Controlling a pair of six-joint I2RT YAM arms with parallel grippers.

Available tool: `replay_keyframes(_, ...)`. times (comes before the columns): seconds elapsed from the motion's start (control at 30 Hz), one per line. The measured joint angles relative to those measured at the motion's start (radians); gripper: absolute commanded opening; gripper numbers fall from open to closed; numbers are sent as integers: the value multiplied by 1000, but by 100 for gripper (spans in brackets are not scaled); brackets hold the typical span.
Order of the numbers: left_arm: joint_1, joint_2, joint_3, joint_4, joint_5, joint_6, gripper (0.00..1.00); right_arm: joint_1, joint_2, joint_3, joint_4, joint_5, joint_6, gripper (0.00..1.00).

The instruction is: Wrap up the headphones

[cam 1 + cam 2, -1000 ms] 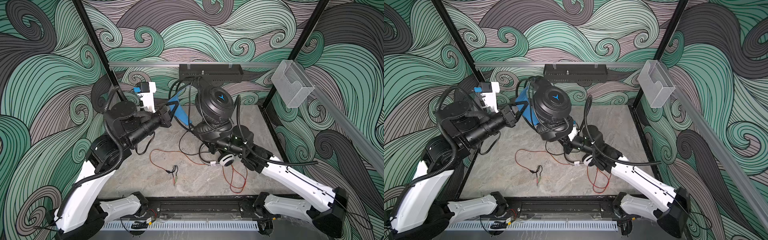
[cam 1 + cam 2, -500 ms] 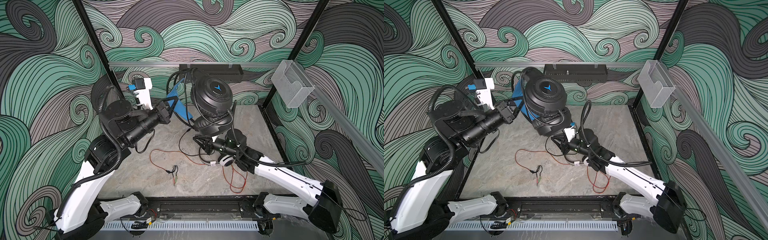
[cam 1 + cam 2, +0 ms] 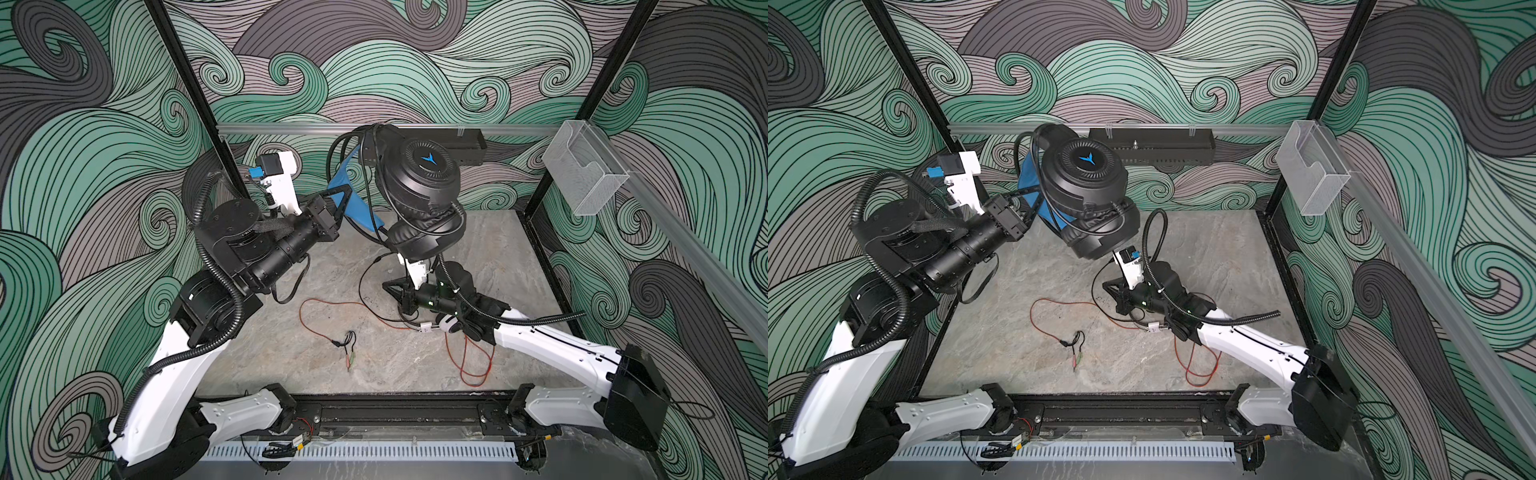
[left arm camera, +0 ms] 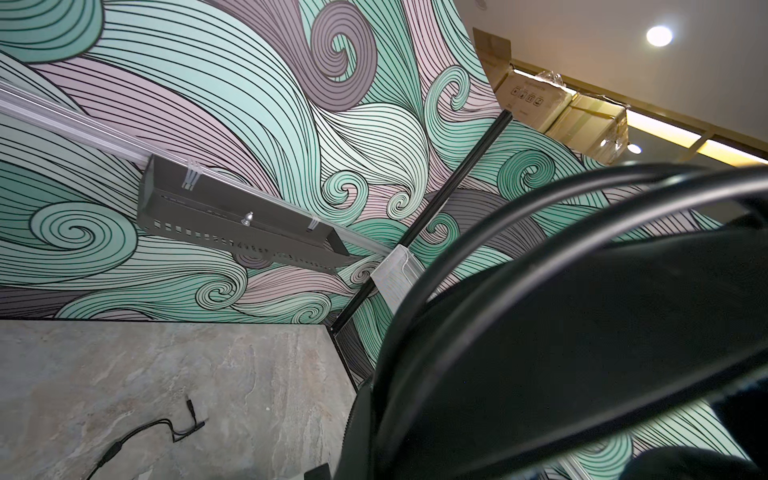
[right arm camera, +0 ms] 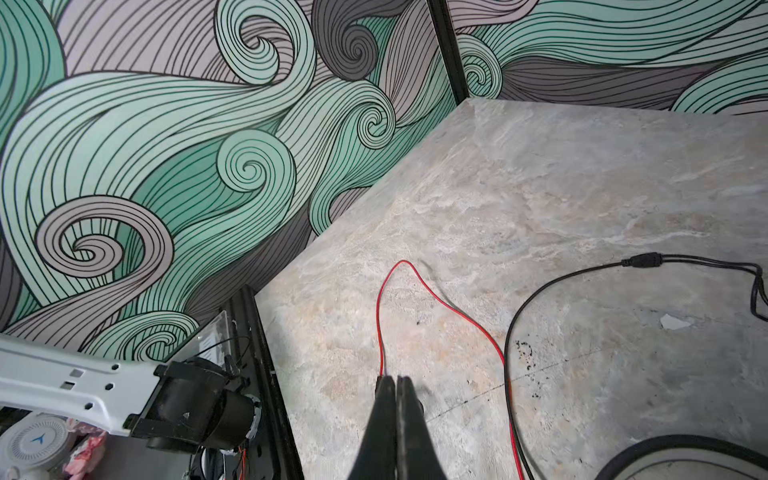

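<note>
Left gripper [image 3: 347, 197] is clamped on the black headset [image 3: 419, 183] by its blue-lined headband, holding it well above the counter [image 3: 270, 353], black cable [image 5: 509, 353] trailing down onto it. Right gripper [image 5: 397, 380] sits low over the counter, jaws pressed together on nothing, above the red cable [image 5: 379, 316]; the white headset [image 3: 446, 326] lies on the counter, mostly hidden under that arm.

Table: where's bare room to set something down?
Bare table in the far right corner, between the right arm and the walls, and front left, between the red cable loop and the left arm. Crowded: the middle, with the right gripper shut and empty above the red and black cables; the left gripper holds the black headset above the back.
</note>
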Motion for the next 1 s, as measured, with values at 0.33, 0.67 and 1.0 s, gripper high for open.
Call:
replay_keyframes(0.33, 52, 110, 56, 2, -198, 56, 0, 137, -38, 68, -246, 136, -79, 0)
replay_keyframes(0.67, 71, 140, -136, 46, -489, 365, 0, 309, -68, 277, -594, 323, -221, 0)
replay_keyframes(1.0, 69, 148, -435, 14, -562, 581, 0, 402, 44, 721, -963, 568, -427, 0)
